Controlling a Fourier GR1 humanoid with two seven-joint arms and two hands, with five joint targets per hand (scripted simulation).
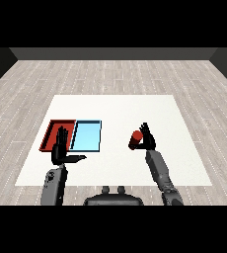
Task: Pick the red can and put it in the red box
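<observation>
The right hand (147, 138) is up over the table's (120, 106) right-centre part, w/ the red can (134, 140) against its inner side. Fingers are still straight beside the can, so it doesn't have hold of it yet; the can stands upright, and seems to be resting on the table rather than lifted clear of it (though hard to be sure from this angle). Open that way prob. because the hand is coming at it from the side and has yet to wrap the body.

The red tray (50, 133) lies near the table's left edge, touching the light blue tray (88, 136) on its right. So the can is well apart from its target, w/ the blue tray between them.

The left hand (61, 148) hovers at the near edge of the red tray, fingers straight and pointing up, thumb stuck out sideways, holding nothing. It partly covers the tray's near rim.

Judgement: pick is not done yet, closing on the can is next. The right arm then needs to cross leftward over the blue tray, and the left hand may be in the way.
</observation>
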